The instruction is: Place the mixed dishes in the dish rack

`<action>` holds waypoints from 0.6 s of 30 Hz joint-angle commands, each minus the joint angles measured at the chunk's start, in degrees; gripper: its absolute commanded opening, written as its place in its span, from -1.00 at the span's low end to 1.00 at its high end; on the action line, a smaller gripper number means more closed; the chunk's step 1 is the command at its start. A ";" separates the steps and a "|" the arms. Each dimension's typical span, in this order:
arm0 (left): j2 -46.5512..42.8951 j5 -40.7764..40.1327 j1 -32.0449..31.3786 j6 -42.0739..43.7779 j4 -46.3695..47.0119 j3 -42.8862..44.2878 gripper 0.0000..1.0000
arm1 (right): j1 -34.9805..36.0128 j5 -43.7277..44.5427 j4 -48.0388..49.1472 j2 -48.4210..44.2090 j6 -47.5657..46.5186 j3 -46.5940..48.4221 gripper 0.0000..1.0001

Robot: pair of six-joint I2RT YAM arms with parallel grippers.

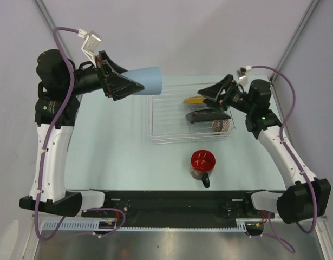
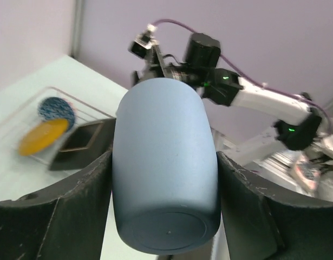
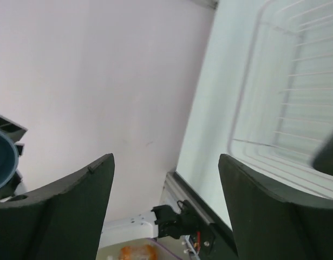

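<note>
Racking is looking imminent: left fingers (image 2: 74, 216) are clasping the light blue cup (image 2: 165, 162) sideways, aloft near the dish rack's (image 1: 151, 120) far-left corner, right fingers (image 3: 58, 216) are gaping empty, so lowering it onto bare slots is looking right.

A pale mint-green worktop (image 1: 109, 146) fills the middle of the top view, closed in behind and on both sides by plain lavender-grey walls (image 1: 188, 32). Two slanted metal posts rise at the far corners, one on the left (image 1: 47, 19) and one on the right (image 1: 299, 30). Along the worktop's near edge runs a black bar (image 1: 171, 199), with a white toothed strip (image 1: 74, 223) just beside it and a dull grey surface (image 1: 171, 246) below.
</note>
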 commanded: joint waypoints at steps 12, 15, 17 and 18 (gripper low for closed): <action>40.07 -50.86 -13.09 40.73 -39.16 36.93 -0.99 | -7.25 12.31 -24.24 -22.25 -24.35 4.60 0.99; 42.97 -55.00 -13.70 40.73 -34.76 36.16 -0.99 | -5.85 17.42 -27.67 -25.42 -27.53 4.60 0.99; 44.99 -56.93 -14.75 41.69 -33.53 35.89 -0.99 | -5.49 20.67 -29.34 -26.74 -29.47 4.51 0.99; 45.79 -57.81 -15.19 42.21 -33.61 36.06 -0.99 | -5.41 21.29 -30.48 -26.83 -29.73 4.51 0.99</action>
